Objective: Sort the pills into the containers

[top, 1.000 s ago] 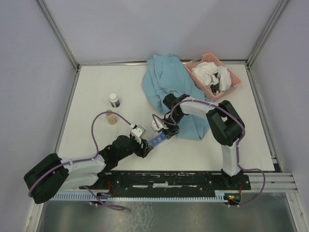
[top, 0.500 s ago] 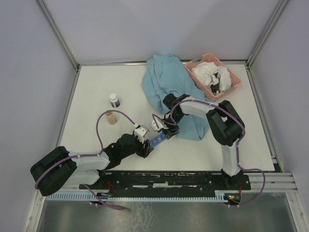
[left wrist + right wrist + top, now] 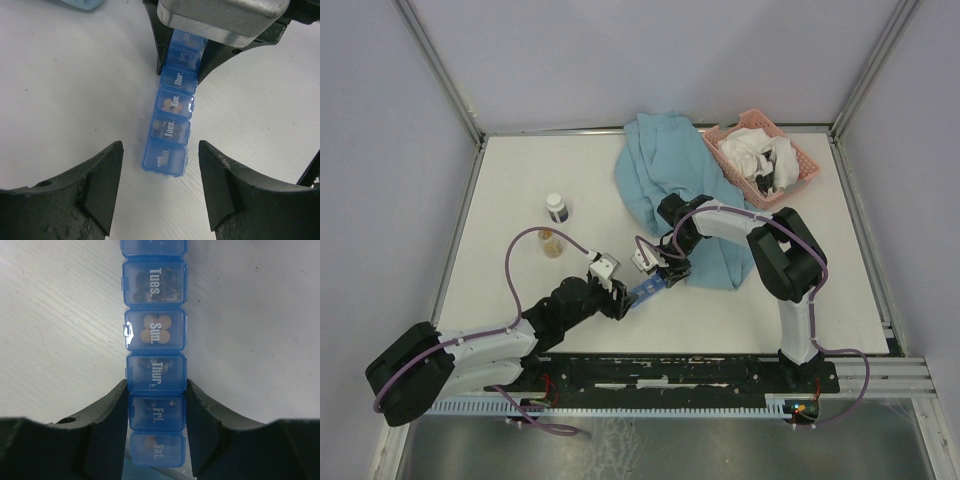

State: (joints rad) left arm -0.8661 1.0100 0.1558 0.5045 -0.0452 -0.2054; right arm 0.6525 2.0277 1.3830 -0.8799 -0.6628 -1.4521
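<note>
Reaching in from the near edge of the white table (image 3: pixel 500 180), the left arm lies low. The left gripper (image 3: pixel 618 292) is open at the near end of the blue organiser strip (image 3: pixel 645 291), which lies flat near the table's middle.

In the left wrist view its two dark fingers (image 3: pixel 100 185) flank the compartment marked "Mon.", with bare table showing on each side. The strip runs straight away from them, with open white surface to its left and right.

At the strip's far end the right gripper (image 3: pixel 655 277) is clamped on it. The right wrist view shows what the overhead view cannot: the jaws press both sides of the "Fri." compartment. Four pale tan pills (image 3: pixel 148 322) sit in "Sun.", and darker ones show in "Tues."

Just past that gripper begins the edge of a crumpled blue cloth (image 3: pixel 660 170), and the right arm crosses it. To the left, well apart, stand a small jar (image 3: pixel 552 243) and a white-capped bottle (image 3: pixel 557 208). A pink basket (image 3: pixel 798 150) fills the far right corner. Pale walls (image 3: pixel 650 60) close three sides.
</note>
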